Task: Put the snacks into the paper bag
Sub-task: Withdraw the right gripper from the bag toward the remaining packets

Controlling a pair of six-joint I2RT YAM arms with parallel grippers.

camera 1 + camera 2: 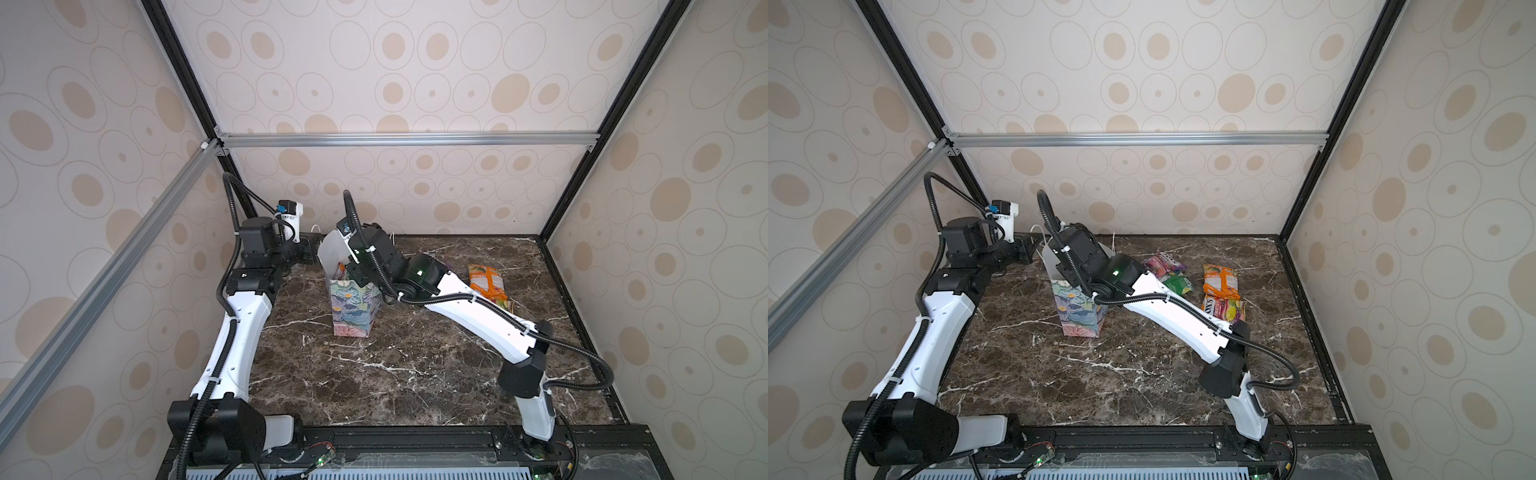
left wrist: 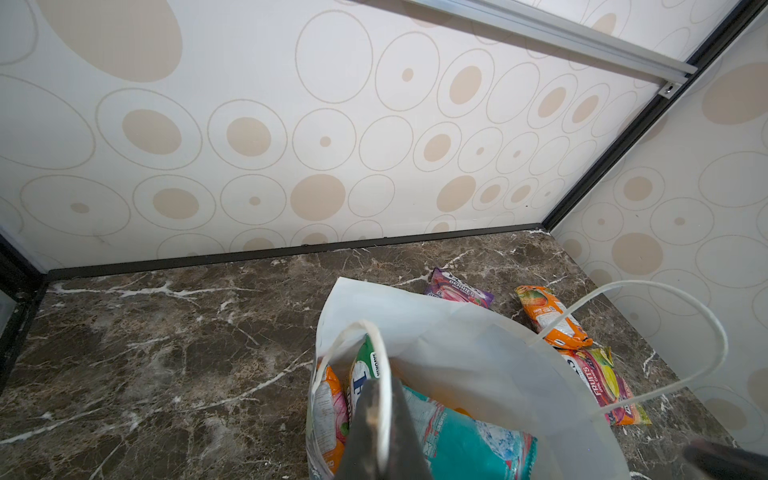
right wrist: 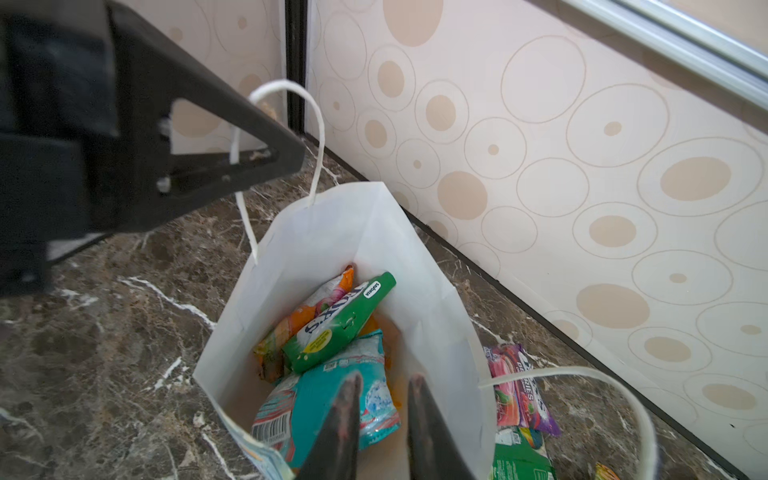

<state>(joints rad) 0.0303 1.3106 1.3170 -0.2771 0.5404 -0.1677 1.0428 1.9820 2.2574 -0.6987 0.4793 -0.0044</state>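
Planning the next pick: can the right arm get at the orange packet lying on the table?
Probably yes: the orange packet lies uncovered on that arm's side; the right gripper only has to lift clear of the paper bag.

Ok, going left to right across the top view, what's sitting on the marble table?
The pastel floral paper bag → crinkly pink-purple plastic packet → orange plastic packet.

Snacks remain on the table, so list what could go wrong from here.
1. The left gripper clamps only one cord handle of the paper bag; a pull could tip it.
2. The right gripper hangs open at the bag mouth over the teal packet, beside the loose handle; lifting out might snag that loop.
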